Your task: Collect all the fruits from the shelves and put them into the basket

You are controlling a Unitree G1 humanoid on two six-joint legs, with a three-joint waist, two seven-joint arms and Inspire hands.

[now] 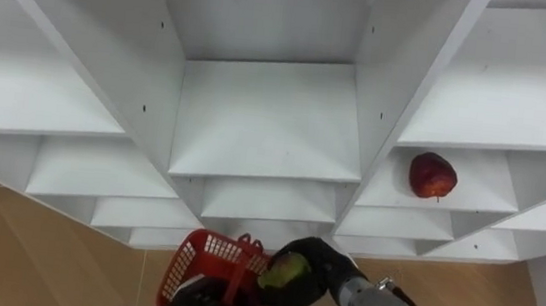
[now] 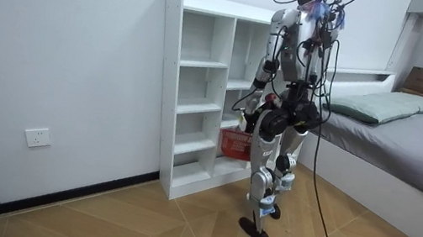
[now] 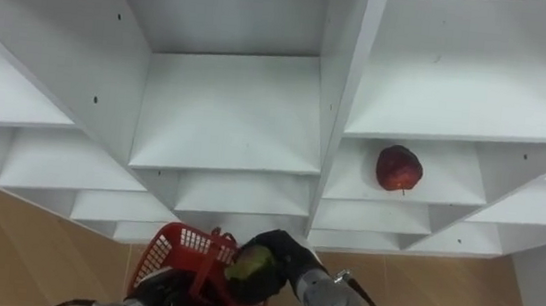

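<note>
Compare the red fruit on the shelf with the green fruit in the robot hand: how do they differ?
Colour: the red fruit is dark red, the green fruit yellowish green. Place: the red fruit lies free on a white shelf; the green fruit is gripped in the right robot hand by the red basket. The red fruit shows whole; the green fruit is partly covered by fingers. Both are roundish.

Bright, even indoor light, seemingly from overhead, washes the white closet (image 1: 268, 122). Pale grey shadows gather in its compartment corners and under each shelf. In the eye views its straight edges fan outward towards the borders.
</note>
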